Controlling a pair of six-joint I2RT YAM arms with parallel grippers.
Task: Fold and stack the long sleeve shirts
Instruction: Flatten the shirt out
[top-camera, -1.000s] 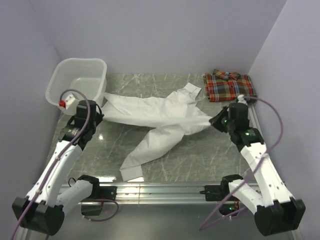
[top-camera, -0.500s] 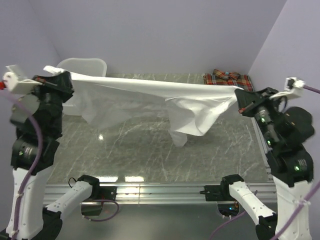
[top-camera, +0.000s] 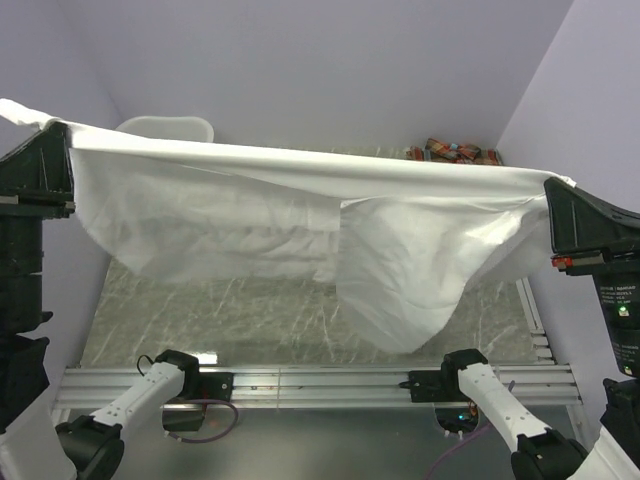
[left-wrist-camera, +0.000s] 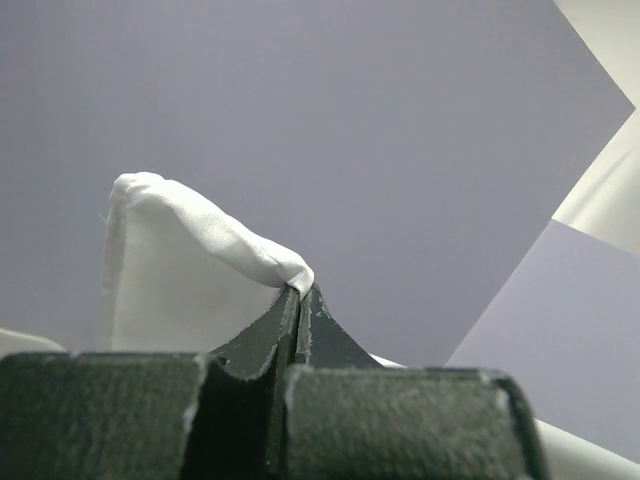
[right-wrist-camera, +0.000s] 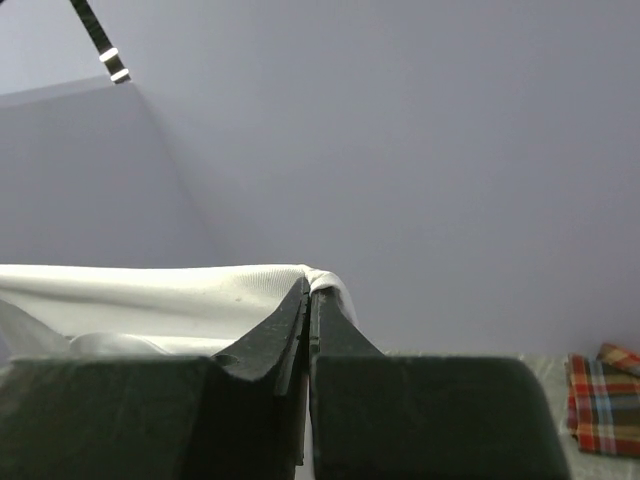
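Fabric is clamped in both pincers. The left pincer (left-wrist-camera: 298, 292) is clenched on a bunched corner of the white shirt (top-camera: 300, 200), and a lump of cloth stands up past its tips. The right pincer (right-wrist-camera: 308, 285) is clenched on another edge of the same shirt, with the cloth running off to its left.

Between the two pincers the shirt hangs in the air, its long axis running side to side from one pincer to the other. The top edge is taut and sits a little higher at the left pincer. Below that edge the cloth drapes down, sagging lowest in a rounded fold nearer the right pincer, above the marble tabletop (top-camera: 250, 310). Where the collar points cannot be told.

Beyond the right pincer, at the tabletop's far edge, lies the plaid shirt (top-camera: 450, 152), mostly hidden behind the white one. Beyond the left pincer, the rim of a white basket (top-camera: 165, 125) shows above the stretched edge.
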